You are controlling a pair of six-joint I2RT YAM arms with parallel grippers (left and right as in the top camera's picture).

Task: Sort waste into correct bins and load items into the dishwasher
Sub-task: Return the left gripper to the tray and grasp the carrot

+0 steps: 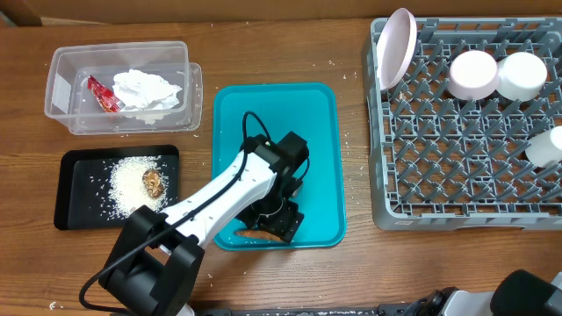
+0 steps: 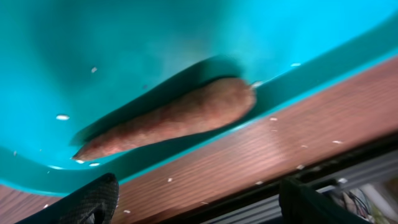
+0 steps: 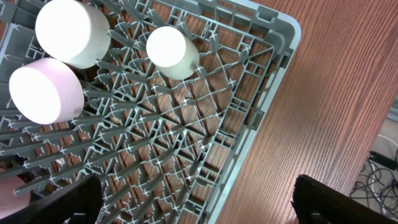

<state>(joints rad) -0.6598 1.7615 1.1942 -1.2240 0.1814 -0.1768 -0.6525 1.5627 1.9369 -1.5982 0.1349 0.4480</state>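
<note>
The left gripper (image 2: 199,186) is hanging low over the near end of the teal tray (image 1: 230,105), its jaws standing spread wide with nothing between them. Its two dark fingertips (image 2: 93,199) are showing at the bottom edge of the left wrist view. Just beyond them the small orange carrot (image 2: 168,118) is lying on the tray floor, stretched along the base of the near wall and touching neither finger. From overhead, the carrot (image 1: 259,234) is peeking out beside the gripper (image 1: 279,215) near the tray's front edge. Loose white grains are lying scattered on the tray floor and on the wooden table (image 1: 351,263) beside it. To the left, the black tray (image 1: 70,189) is holding the rice (image 1: 132,180) and the brown lump (image 1: 154,182). Behind it, the clear tub (image 1: 61,79) is holding the crumpled napkins (image 1: 147,89) and the red wrapper (image 1: 104,94). The right gripper (image 3: 196,193) is hovering above a corner of the dish rack (image 3: 273,37), its jaws also wide apart and gripping nothing. In the rack (image 1: 378,175), a plate (image 1: 397,48) is standing on edge at the far left corner. Three round white dishes (image 3: 172,51) are sitting among the pegs further right.
</note>
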